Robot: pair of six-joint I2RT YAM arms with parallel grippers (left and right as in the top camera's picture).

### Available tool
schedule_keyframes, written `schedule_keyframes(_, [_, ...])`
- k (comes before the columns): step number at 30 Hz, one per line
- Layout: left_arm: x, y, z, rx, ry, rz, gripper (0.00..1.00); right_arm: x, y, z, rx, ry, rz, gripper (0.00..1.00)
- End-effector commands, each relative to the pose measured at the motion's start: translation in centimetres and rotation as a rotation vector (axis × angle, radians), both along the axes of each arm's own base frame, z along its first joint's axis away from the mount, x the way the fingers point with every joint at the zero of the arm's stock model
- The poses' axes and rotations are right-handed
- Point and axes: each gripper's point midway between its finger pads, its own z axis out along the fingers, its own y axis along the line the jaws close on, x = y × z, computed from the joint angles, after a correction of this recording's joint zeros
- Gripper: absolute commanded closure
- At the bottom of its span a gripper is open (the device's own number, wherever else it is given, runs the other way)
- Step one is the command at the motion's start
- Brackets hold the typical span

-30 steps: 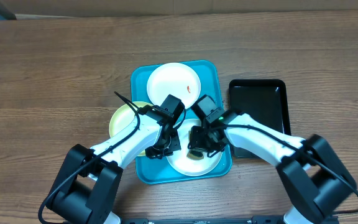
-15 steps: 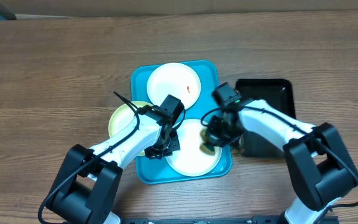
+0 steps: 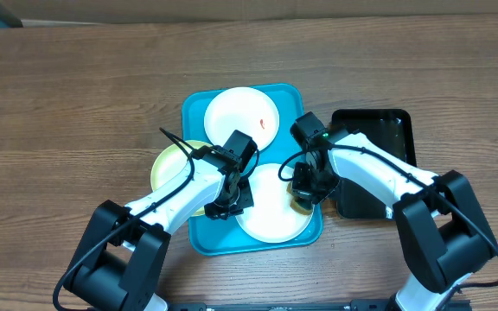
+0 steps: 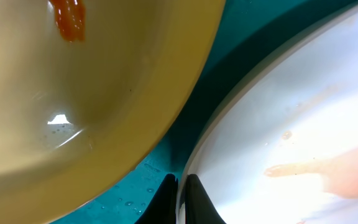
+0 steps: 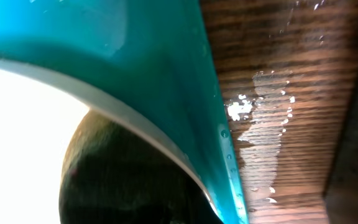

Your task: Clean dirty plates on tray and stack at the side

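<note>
The turquoise tray [image 3: 199, 108] holds a white plate [image 3: 236, 117] with a red smear at the back and a white plate [image 3: 271, 216] at the front. A yellow-green plate [image 3: 171, 164] with a red smear lies over the tray's left rim. My left gripper [image 3: 232, 199] is shut on the front plate's left rim, which also shows in the left wrist view [image 4: 180, 186]. My right gripper [image 3: 305, 188] is at that plate's right edge and presses a dark olive sponge [image 5: 123, 177] onto it; its fingers are hidden.
A glossy black tray [image 3: 379, 130] lies right of the turquoise tray, partly under my right arm. Water drops wet the wooden table [image 5: 272, 93] between the two trays. Bare wood surrounds the trays.
My right gripper has moved with the sponge from the front plate's middle to its right edge. The black tray has shifted slightly right. My left gripper has kept its hold.
</note>
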Motion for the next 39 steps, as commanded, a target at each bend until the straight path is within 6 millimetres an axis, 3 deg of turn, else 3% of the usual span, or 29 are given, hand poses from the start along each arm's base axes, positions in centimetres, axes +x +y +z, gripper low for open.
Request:
schedule_keyframes(1, [-0.8,3.6,-1.3,0.167,0.012,0.034,0.96,2.7,-3.5,2.4,-0.165,-0.173,0.096,0.96])
schedule_keyframes(9, [-0.8,3.6,-1.3,0.167,0.012,0.034,0.96,3.3,-2.9,7.8,-0.078,-0.332,0.149,0.96])
schedule_keyframes(14, [-0.7,3.5,-1.3,0.160,0.008,0.001,0.96,3.8,-4.5,9.8,-0.064,-0.380,0.092,0.96])
schedule_keyframes(21, [-0.3,3.0,-1.1,0.133,0.000,-0.062,0.96,5.8,-10.1,9.3,-0.088,-0.370,-0.097,0.96])
schedule_keyframes(24, [-0.2,2.8,-1.0,0.124,-0.004,-0.062,0.96,5.4,-9.6,8.2,0.003,-0.319,-0.048,0.96])
schedule_keyframes(27, [-0.2,2.7,-1.0,0.120,-0.002,-0.062,0.96,5.1,-10.4,7.8,-0.039,-0.313,-0.039,0.96])
schedule_keyframes(29, [-0.3,2.7,-1.0,0.118,0.001,-0.062,0.96,4.8,-9.7,7.8,-0.003,-0.301,-0.022,0.96])
schedule_keyframes(33, [-0.2,2.7,-1.0,0.117,0.000,-0.062,0.96,3.3,-4.6,8.4,0.220,-0.274,0.167,0.96])
schedule_keyframes(39, [0.0,2.5,-1.1,0.113,-0.011,-0.021,0.96,0.9,0.7,8.2,0.240,-0.240,0.196,0.96])
